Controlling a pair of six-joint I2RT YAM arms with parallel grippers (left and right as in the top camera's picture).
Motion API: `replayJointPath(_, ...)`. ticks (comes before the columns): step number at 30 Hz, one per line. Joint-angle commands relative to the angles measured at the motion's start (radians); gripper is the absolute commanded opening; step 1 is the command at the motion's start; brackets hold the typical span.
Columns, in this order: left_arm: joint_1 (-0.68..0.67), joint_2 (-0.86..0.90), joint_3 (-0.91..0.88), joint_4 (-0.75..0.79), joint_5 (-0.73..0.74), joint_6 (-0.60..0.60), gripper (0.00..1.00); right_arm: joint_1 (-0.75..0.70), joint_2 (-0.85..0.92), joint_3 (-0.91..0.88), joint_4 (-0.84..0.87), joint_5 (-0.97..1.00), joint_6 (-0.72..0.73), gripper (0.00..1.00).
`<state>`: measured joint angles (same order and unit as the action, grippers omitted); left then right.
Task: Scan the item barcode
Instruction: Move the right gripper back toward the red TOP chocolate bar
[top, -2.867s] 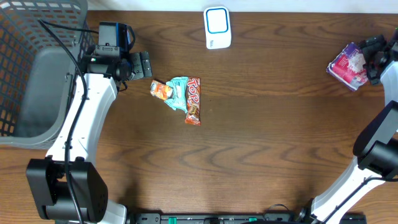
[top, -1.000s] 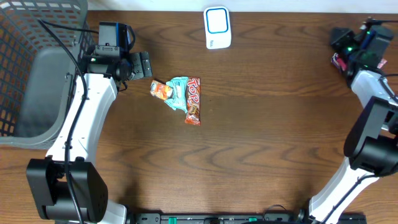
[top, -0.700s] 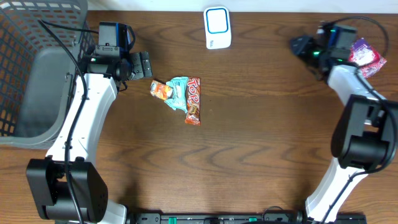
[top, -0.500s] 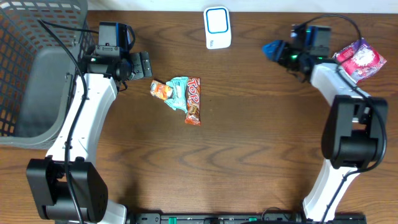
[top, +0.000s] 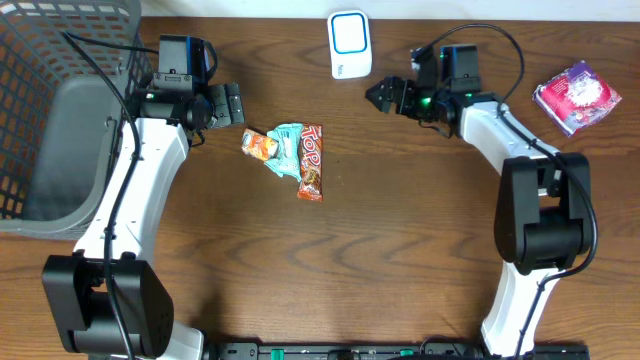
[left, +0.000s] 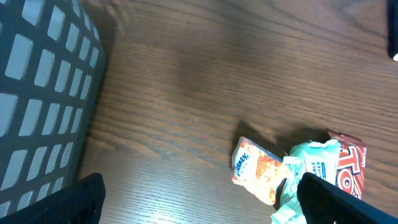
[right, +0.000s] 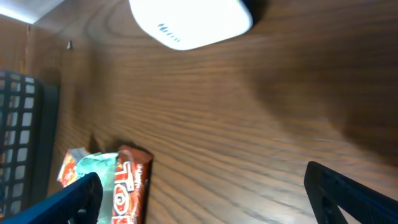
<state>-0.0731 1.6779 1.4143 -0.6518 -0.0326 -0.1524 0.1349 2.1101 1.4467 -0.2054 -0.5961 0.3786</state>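
Both spread wide and empty, left hand, right hand.

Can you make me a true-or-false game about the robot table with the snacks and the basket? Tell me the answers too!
1. The pink packet lies on the table, away from both grippers. True.
2. The right gripper is holding the pink packet. False: its jaws are open and empty.
3. The red Top bar touches the teal wrapper. True.
4. The white scanner sits inside the grey basket. False: the white scanner stands on the table, far from the grey basket.
5. The left gripper is shut on the orange snack. False: it is open and apart from the orange snack.
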Motion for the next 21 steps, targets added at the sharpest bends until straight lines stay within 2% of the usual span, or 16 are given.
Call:
replayJointPath(1, 0.005, 0.008, -0.003, -0.002, -0.009, 0.009, 0.98, 0.019, -0.025, 0.012, -0.002, -0.025, 0.034, 0.99)
replayJointPath(21, 0.005, 0.008, -0.003, -0.002, -0.009, 0.009, 0.98, 0.121, -0.025, 0.012, 0.008, -0.1, -0.002, 0.99)
